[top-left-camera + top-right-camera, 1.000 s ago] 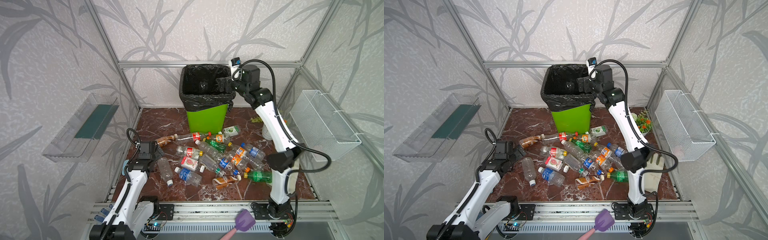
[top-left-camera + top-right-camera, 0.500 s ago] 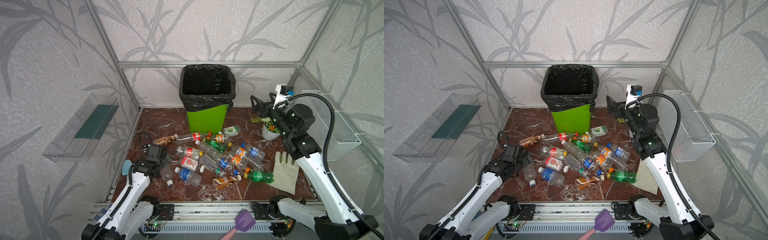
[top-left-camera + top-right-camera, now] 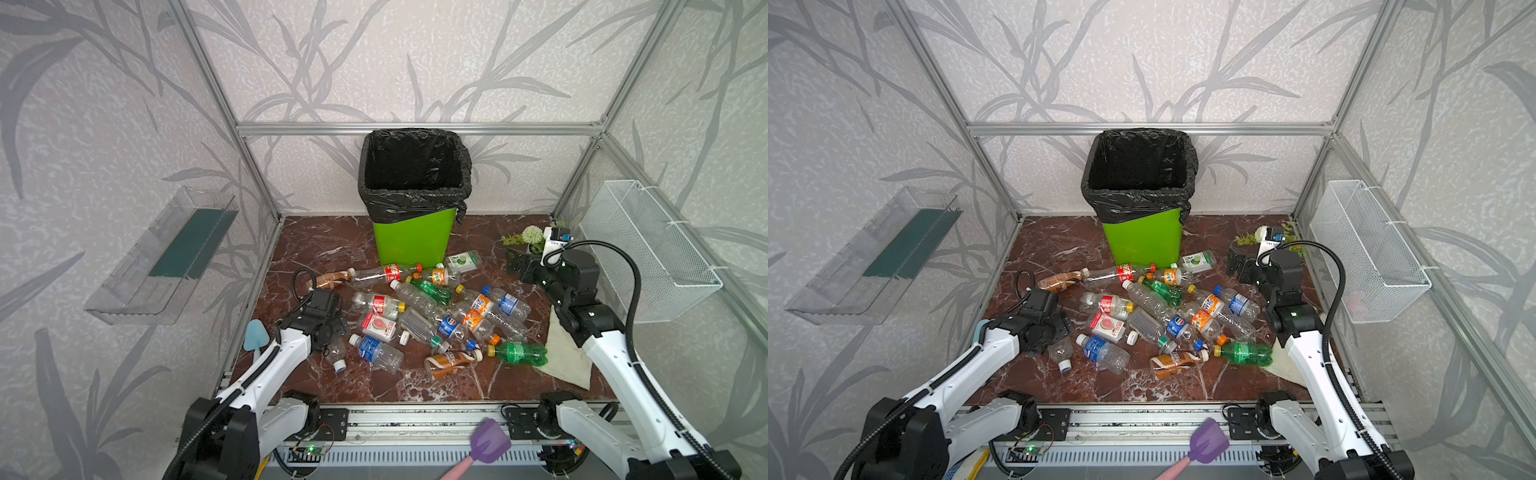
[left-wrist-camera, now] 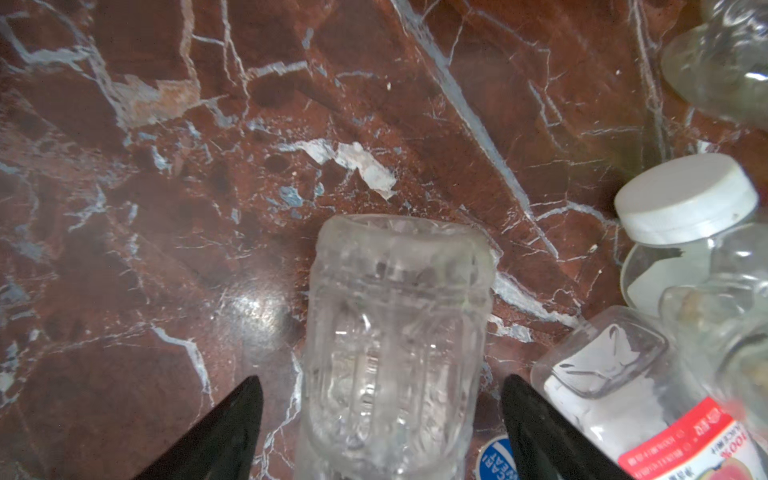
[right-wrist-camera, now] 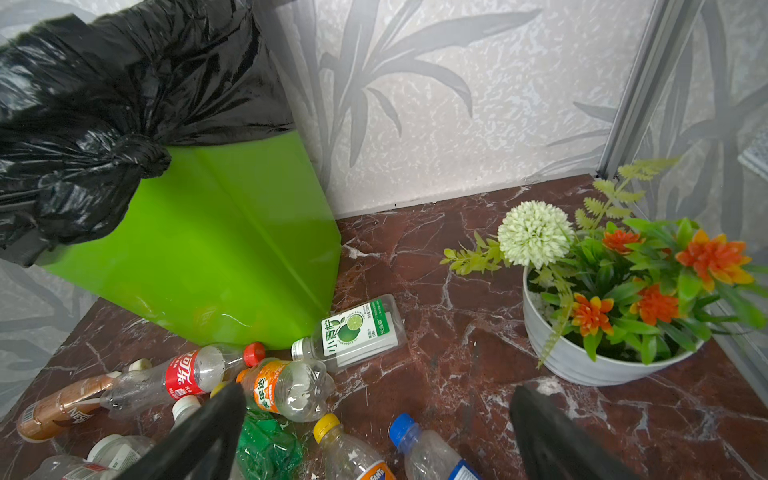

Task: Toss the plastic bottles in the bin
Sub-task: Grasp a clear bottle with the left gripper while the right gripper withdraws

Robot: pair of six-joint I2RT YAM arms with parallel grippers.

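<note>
Several plastic bottles (image 3: 436, 316) lie in a pile on the red marble floor, in front of the lime-green bin (image 3: 411, 241) (image 3: 1142, 241) with its black bag. My left gripper (image 3: 330, 334) (image 3: 1054, 332) is low at the pile's left edge. It is open, its black fingers straddling a clear unlabelled bottle (image 4: 395, 311) (image 3: 336, 353) with a small gap on each side. My right gripper (image 3: 517, 264) (image 3: 1237, 264) (image 5: 380, 387) hangs open and empty right of the pile, facing the bin (image 5: 216, 249). A blue-capped bottle (image 5: 428, 449) lies below it.
A white pot of artificial flowers (image 3: 532, 239) (image 5: 602, 332) stands just behind the right gripper. A pale cloth (image 3: 569, 357) lies under the right arm. A wire basket (image 3: 648, 249) hangs on the right wall and a clear tray (image 3: 162, 257) on the left wall. A blue trowel (image 3: 252, 336) lies by the left arm.
The right arm has swung from over the bin down to the right of the pile, open and empty. The left gripper has moved onto the clear bottle and its jaws have narrowed.
</note>
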